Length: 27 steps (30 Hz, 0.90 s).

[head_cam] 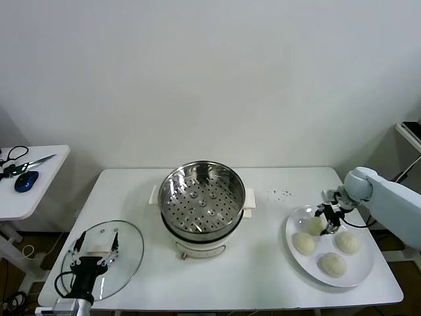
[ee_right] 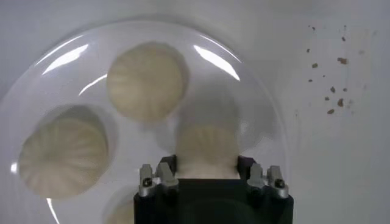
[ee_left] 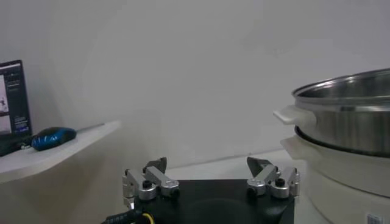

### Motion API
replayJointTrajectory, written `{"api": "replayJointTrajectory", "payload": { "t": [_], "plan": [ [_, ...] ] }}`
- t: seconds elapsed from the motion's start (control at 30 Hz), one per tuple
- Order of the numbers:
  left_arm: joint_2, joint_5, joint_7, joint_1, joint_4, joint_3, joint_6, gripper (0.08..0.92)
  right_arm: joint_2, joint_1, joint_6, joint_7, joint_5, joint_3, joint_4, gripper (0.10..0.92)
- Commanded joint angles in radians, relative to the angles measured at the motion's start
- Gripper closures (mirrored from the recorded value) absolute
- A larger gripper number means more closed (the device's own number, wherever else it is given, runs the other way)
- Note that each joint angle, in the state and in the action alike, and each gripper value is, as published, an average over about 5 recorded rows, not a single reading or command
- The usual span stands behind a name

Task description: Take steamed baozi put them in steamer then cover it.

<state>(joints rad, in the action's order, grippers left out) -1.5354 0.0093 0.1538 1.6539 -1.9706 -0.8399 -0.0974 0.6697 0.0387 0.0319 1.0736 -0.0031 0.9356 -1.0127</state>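
Head view: white table (head_cam: 263,276) w/ rounded corners, set against a plain white wall (head_cam: 210,72). Steamer (head_cam: 202,197) sits mid-table, shiny steel pot w/ perforated tray, on a white base w/ side handles; tray has nothing on it. Round glass lid (head_cam: 128,247) lies flat on the table's near-left corner. White plate (head_cam: 358,270) at the right side holds four steamed baozi (head_cam: 333,264), cream-white and domed, close together. Dark crumbs (head_cam: 281,193) dot the tabletop between steamer and plate, nearer the far edge.

Right gripper (head_cam: 327,219) is down over the plate's far-left bun, arm reaching in from the right. Right wrist view: fingers (ee_right: 163,175) are closing in on either side of one baozi (ee_right: 207,149); two more buns lie beyond it on the plate, a fourth just shows at the picture's lower edge.

Left gripper (head_cam: 97,253) hangs over the lid at the near left, idle, jaws spread wide w/ nothing between them; left wrist view shows the same, both fingertips (ee_left: 155,167) well apart, steamer side just beyond.

Far left: small white side table (head_cam: 29,191) w/ a blue mouse (head_cam: 26,180), scissors (head_cam: 33,162) and dark cable. Left wrist view also catches a lit screen (ee_left: 13,97) behind the mouse. Another dark-topped stand shows at the far right edge.
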Motion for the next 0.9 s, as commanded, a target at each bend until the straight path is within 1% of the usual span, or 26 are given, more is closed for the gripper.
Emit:
{"api": "replayJointTrajectory", "payload": {
  "t": [0.03, 0.23, 0.37, 0.5, 0.63, 0.9],
  "plan": [
    [0.003, -0.004, 0.0, 0.005, -0.003, 0.003, -0.003, 0.177, -0.008, 0.139, -0.038, 0.003, 0.058, 0.098, -0.03, 0.394],
    [0.009, -0.005, 0.002, 0.011, -0.008, 0.005, -0.002, 0.177, 0.026, 0.462, -0.161, 0.025, 0.108, 0.351, -0.134, 0.389],
    [0.011, -0.004, 0.004, 0.014, -0.009, 0.006, -0.001, 0.177, 0.121, 0.674, -0.246, 0.033, 0.124, 0.476, -0.174, 0.389],
    [0.012, -0.003, 0.008, 0.016, -0.009, 0.01, -0.002, 0.177, 0.236, 0.782, -0.335, 0.036, 0.126, 0.517, -0.173, 0.389],
    [0.012, -0.003, 0.012, 0.017, -0.009, 0.013, -0.002, 0.177, 0.361, 0.82, -0.431, 0.037, 0.072, 0.506, -0.158, 0.387],
    [0.016, -0.043, 0.007, 0.021, -0.013, 0.027, 0.015, 0.177, 0.6, 0.759, -0.544, 0.021, -0.134, 0.425, -0.146, 0.362]
  ]
}}
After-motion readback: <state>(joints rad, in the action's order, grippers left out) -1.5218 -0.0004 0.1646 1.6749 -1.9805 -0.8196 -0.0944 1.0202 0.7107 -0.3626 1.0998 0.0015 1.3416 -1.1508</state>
